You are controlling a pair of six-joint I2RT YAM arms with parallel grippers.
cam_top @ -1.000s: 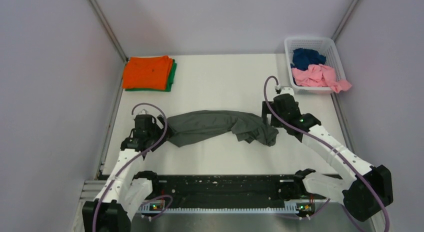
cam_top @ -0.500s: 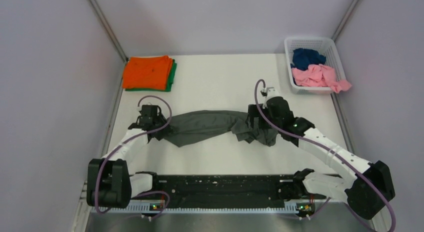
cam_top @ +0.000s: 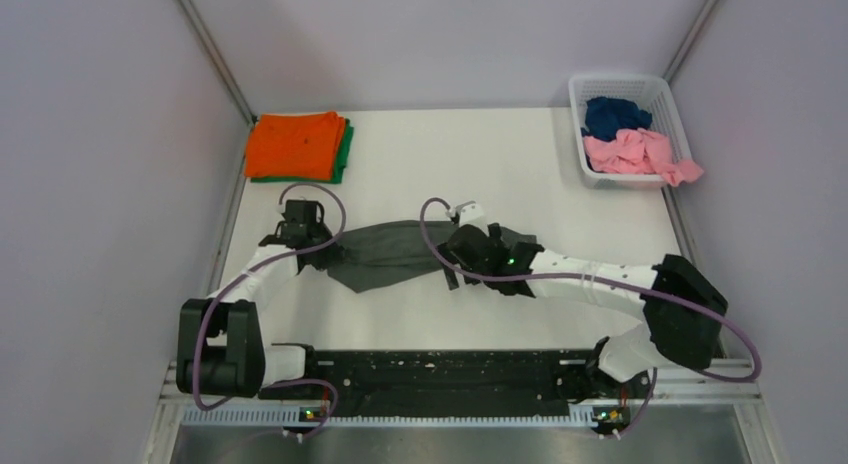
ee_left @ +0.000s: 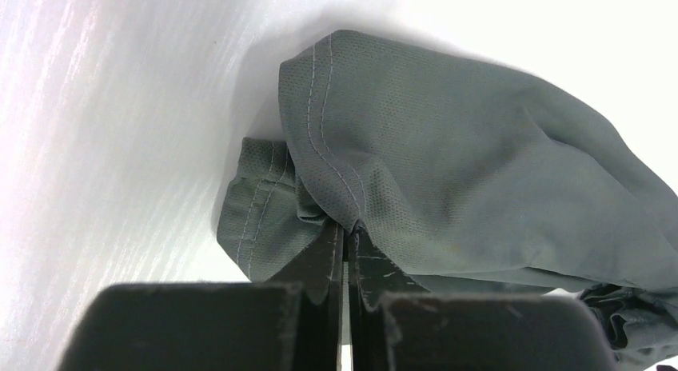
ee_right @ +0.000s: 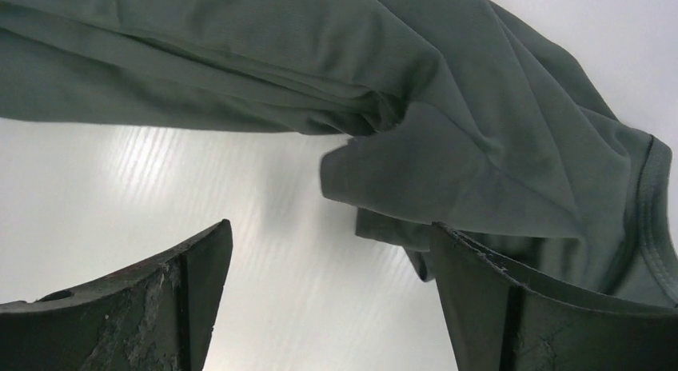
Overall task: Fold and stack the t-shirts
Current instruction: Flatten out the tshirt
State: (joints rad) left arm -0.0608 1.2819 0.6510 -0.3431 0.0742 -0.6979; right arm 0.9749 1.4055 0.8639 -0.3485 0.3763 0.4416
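Between the fingers of my left claw [ee_left: 345, 227], which are pressed tight together, sits a stitched edge of the dark grey t-shirt [ee_left: 464, 163]. The cloth bunches up right in front of that claw and runs off toward my right claw [ee_right: 329, 227]. That one is spread wide and holds nothing. A loose flap of the grey shirt lies just ahead of its gap, and more cloth lies by one finger. So the shirt lies crumpled on the table [cam_top: 450, 154] between my two claws, not flat and not folded yet.

Farther out, ahead of the left claw, the orange t-shirt [cam_top: 295, 144] lies folded on top of the green t-shirt [cam_top: 346, 149], so I think two are done. Far ahead and to the right of the right claw, the navy blue t-shirt [cam_top: 612, 114] and the pink t-shirt [cam_top: 640, 152] are heaped in the white basket [cam_top: 620, 81]. I think those two and the grey one are left to do.
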